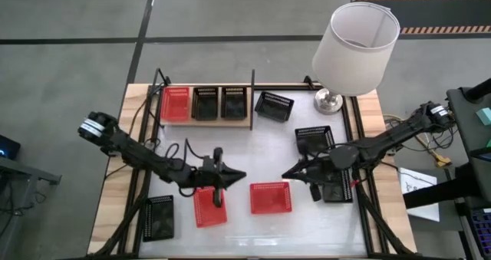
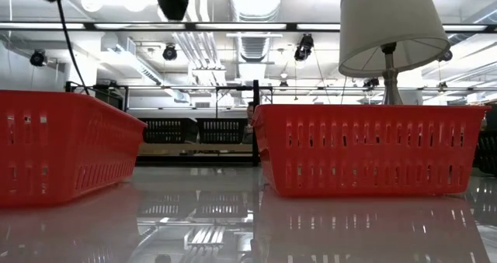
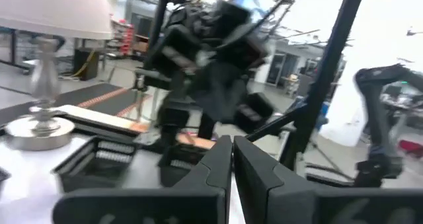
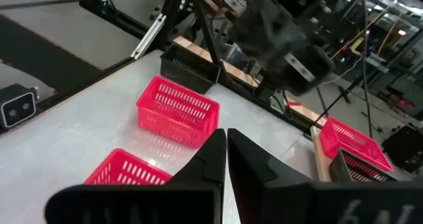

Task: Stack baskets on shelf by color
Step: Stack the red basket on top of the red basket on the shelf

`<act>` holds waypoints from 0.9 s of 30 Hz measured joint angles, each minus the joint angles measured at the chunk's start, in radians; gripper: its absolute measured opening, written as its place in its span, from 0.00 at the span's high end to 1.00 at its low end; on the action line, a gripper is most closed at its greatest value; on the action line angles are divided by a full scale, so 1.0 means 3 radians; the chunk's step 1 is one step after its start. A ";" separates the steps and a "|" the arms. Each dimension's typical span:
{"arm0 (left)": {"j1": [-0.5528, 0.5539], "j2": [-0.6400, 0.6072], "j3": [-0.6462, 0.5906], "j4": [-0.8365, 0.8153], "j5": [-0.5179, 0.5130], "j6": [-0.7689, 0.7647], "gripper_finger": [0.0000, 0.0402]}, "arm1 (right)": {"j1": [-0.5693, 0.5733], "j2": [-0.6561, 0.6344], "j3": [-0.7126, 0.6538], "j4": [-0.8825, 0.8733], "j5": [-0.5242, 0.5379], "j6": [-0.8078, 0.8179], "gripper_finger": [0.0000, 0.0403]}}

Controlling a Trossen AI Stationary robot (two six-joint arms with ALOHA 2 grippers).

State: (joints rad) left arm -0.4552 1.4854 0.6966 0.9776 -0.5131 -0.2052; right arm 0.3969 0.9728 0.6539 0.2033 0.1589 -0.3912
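The light-wood shelf (image 1: 205,120) stands at the table's far left. It holds a red basket (image 1: 175,104) and two black baskets (image 1: 205,103) (image 1: 234,102) side by side. Two more red baskets rest flat on the white top near the front, the left one (image 1: 209,206) and the right one (image 1: 270,198); the low view shows them too (image 2: 62,150) (image 2: 365,147). My left gripper (image 1: 239,176) is shut and empty, above the table between these two. My right gripper (image 1: 288,174) is shut and empty, facing it, just past the right red basket.
Loose black baskets lie on the table: one right of the shelf (image 1: 274,106), one at mid right (image 1: 314,139), one under my right arm (image 1: 337,187), one at the front left (image 1: 159,217). A white-shaded lamp (image 1: 355,45) stands at the far right corner.
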 joint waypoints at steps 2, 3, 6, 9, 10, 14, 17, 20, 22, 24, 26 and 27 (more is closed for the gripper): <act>-0.0057 0.0090 0.0142 -0.0001 -0.0001 -0.0043 1.00 | 0.0000 -0.0141 -0.0094 0.0003 0.0000 -0.0003 0.98; -0.0083 0.0130 0.0207 -0.0002 -0.0001 -0.0109 1.00 | -0.0001 -0.0208 -0.0134 0.0001 0.0000 -0.0004 0.98; -0.0151 0.0190 0.0398 -0.0171 -0.0001 -0.0380 1.00 | -0.0001 -0.0391 -0.0239 0.0017 0.0000 -0.0007 0.98; -0.0230 0.0196 0.0591 -0.0720 -0.0004 -0.0867 1.00 | -0.0001 -0.0551 -0.0326 0.0016 0.0000 -0.0008 0.98; -0.0261 0.0197 0.0666 -0.0966 -0.0004 -0.1088 1.00 | -0.0001 -0.0602 -0.0354 0.0010 0.0000 -0.0009 0.98; -0.0400 0.0197 0.0999 -0.2092 -0.0038 -0.1908 1.00 | -0.0001 -0.0750 -0.0432 0.0013 0.0001 -0.0014 0.98; -0.0492 0.0198 0.1266 -0.2988 -0.0038 -0.2502 1.00 | -0.0001 -0.0820 -0.0478 0.0012 0.0002 -0.0050 0.98; -0.0608 0.0198 0.1515 -0.3702 -0.0022 -0.2716 1.00 | -0.0003 -0.0847 -0.0497 0.0019 0.0004 -0.0087 0.98; -0.0682 0.0199 0.1642 -0.4027 -0.0009 -0.2732 1.00 | -0.0003 -0.0845 -0.0502 0.0027 0.0004 -0.0094 0.98; -0.0722 0.0218 0.1740 -0.4265 -0.0004 -0.2801 1.00 | -0.0004 -0.0843 -0.0502 0.0036 0.0004 -0.0098 0.98; -0.0736 0.0251 0.1834 -0.4437 0.0001 -0.2883 1.00 | -0.0005 -0.0841 -0.0502 0.0039 0.0004 -0.0102 0.98; -0.0735 0.0280 0.1888 -0.4499 0.0011 -0.2927 1.00 | -0.0005 -0.0841 -0.0502 0.0039 0.0004 -0.0104 0.98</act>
State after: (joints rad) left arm -0.6758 1.5693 1.2629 -0.3721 -0.5098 -1.0833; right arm 0.3954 0.7204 0.5034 0.2150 0.1600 -0.4225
